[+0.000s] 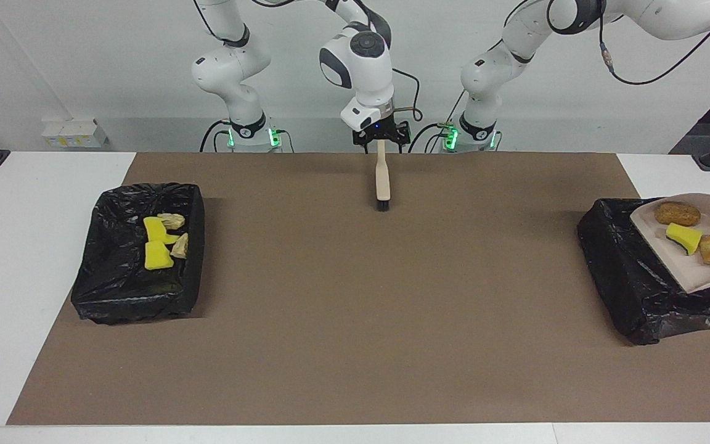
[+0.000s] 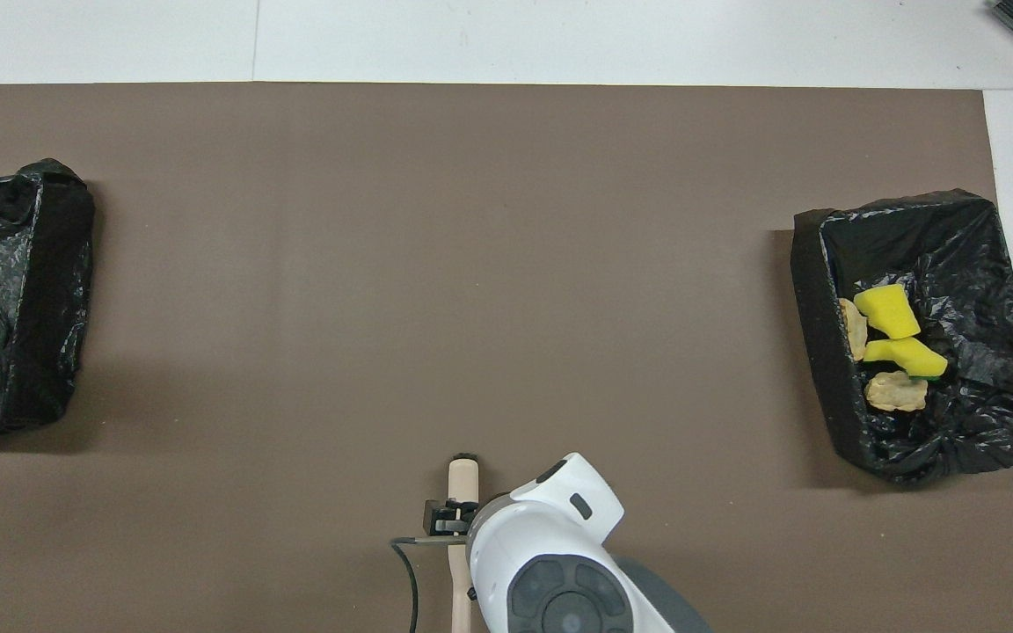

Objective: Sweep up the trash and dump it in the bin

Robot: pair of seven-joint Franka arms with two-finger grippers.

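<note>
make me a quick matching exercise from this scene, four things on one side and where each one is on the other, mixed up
Things:
1. dustpan
2. brush
3. two yellow sponge pieces
4. brown lump

Places:
A. lying on the mat between the two bins, under the right gripper
B. in the bin at the right arm's end
C. on the dustpan
D. tilted over the bin at the left arm's end

Pairs: 1-D, 2-A, 3-B, 4-C
</note>
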